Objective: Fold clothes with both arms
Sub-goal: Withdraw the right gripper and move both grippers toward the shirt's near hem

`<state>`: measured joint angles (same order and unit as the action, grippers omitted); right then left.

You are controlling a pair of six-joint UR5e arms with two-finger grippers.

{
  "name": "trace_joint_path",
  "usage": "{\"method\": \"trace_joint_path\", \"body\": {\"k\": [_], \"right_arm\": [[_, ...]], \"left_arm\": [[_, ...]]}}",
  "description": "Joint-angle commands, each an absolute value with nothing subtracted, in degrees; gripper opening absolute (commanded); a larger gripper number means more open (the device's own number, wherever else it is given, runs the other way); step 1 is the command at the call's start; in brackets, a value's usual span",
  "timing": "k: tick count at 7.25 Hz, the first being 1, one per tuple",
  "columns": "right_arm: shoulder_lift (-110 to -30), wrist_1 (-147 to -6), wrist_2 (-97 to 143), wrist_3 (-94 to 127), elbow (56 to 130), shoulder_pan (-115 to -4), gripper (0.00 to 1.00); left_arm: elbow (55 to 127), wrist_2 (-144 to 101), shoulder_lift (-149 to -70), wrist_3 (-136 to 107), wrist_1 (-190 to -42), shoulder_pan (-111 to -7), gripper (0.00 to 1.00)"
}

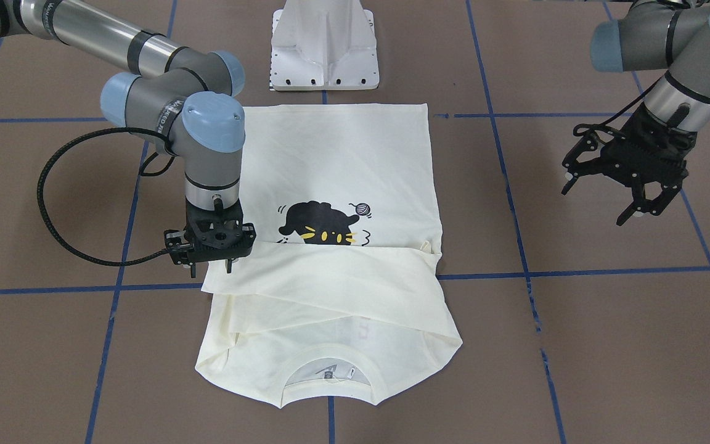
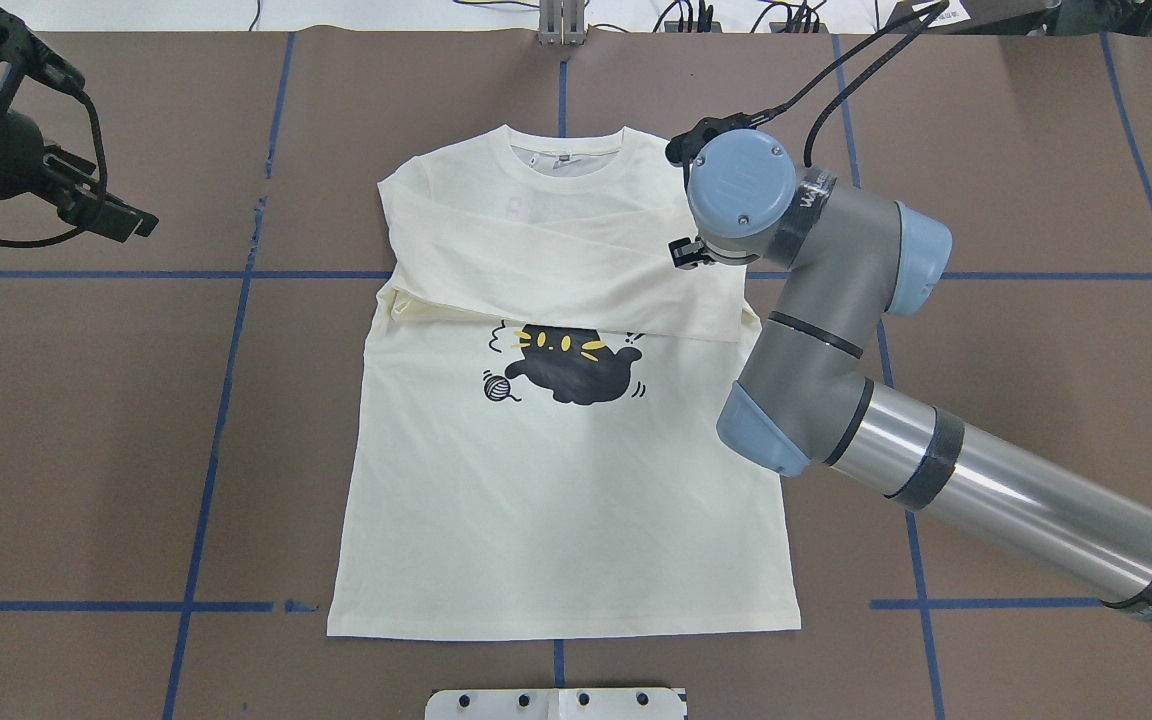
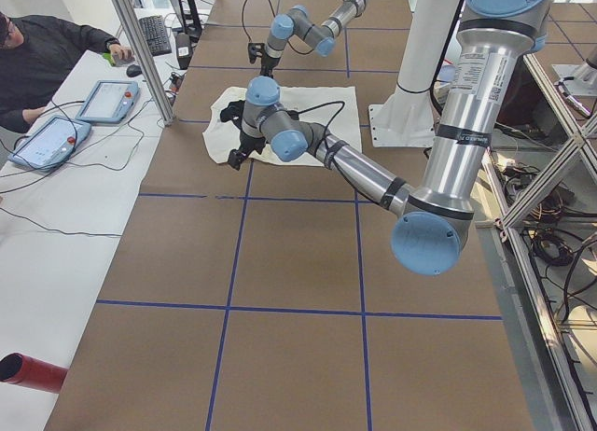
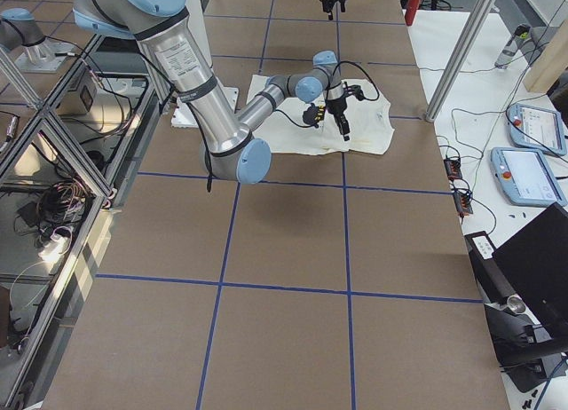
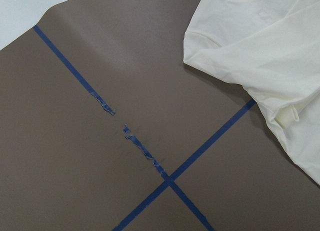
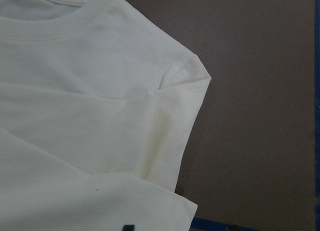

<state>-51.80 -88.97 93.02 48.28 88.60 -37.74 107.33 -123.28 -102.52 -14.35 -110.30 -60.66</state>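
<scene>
We found the right gripper [image 1: 211,269] spread open and empty over the folded shirt [image 1: 336,166]. The left gripper [image 1: 596,202] hung open, empty, well apart.

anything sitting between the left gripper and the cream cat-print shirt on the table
Nothing visible. Only bare brown table with blue tape lines lies between the open black left gripper and the nearest edge of the cream long-sleeved T-shirt.

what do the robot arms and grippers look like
The right arm and left arm are silver tubes with grey joints, light-blue caps and black bands. A black cable loops to the black two-finger right gripper; the left gripper matches.
</scene>
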Motion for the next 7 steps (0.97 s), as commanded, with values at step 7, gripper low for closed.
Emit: {"method": "trace_joint_path", "body": {"k": [7], "right_arm": [[-84.1, -76.5, 84.3, 96.0, 128.0, -14.8, 1.00]], "left_arm": [[117.2, -105.6, -87.3, -64.8, -135.1, -38.5, 0.95]]}}
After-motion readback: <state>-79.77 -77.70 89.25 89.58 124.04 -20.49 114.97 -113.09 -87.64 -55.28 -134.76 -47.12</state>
